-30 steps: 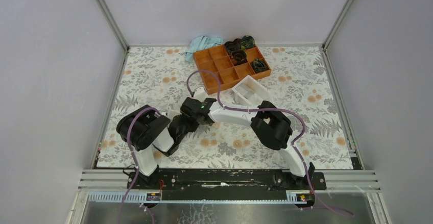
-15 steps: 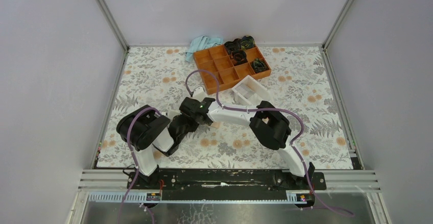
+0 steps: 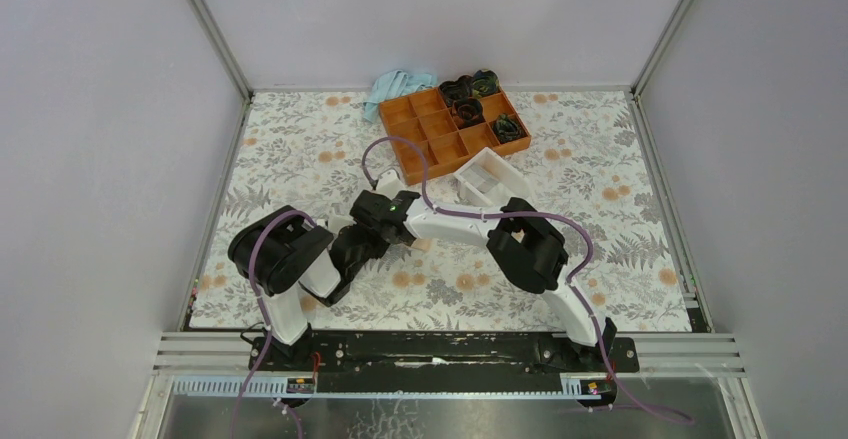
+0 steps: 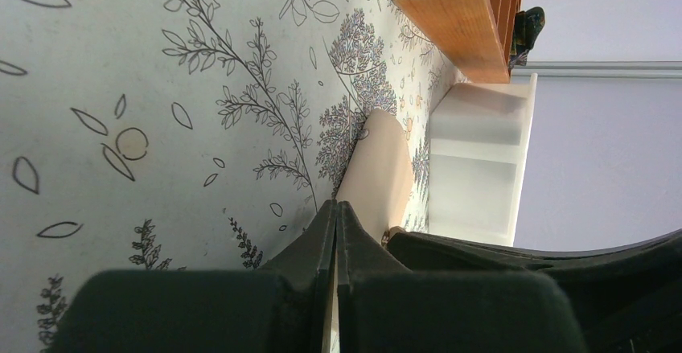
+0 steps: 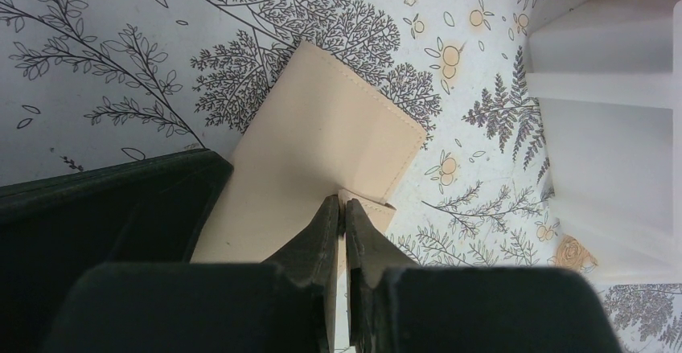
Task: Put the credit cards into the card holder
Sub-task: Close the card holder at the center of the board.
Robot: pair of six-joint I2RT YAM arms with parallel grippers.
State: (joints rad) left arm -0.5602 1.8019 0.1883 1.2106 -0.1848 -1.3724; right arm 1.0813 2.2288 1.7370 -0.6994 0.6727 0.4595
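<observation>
The tan card holder (image 5: 322, 140) lies on the floral mat, between both grippers. My right gripper (image 5: 344, 200) is shut on an edge layer of it, next to its small tab (image 5: 371, 210). My left gripper (image 4: 336, 206) is shut on the card holder's near edge (image 4: 376, 168), with a thin tan sliver between its jaws. In the top view only a tan bit of the card holder (image 3: 424, 245) shows under the two wrists. No credit card is in view.
A white open tray (image 3: 487, 174) stands just beyond the card holder. An orange compartment tray (image 3: 440, 129) with dark items sits at the back. A light blue cloth (image 3: 395, 87) lies at the back edge.
The right arm has edged slightly to the left. Both grippers stay together over the card holder.
</observation>
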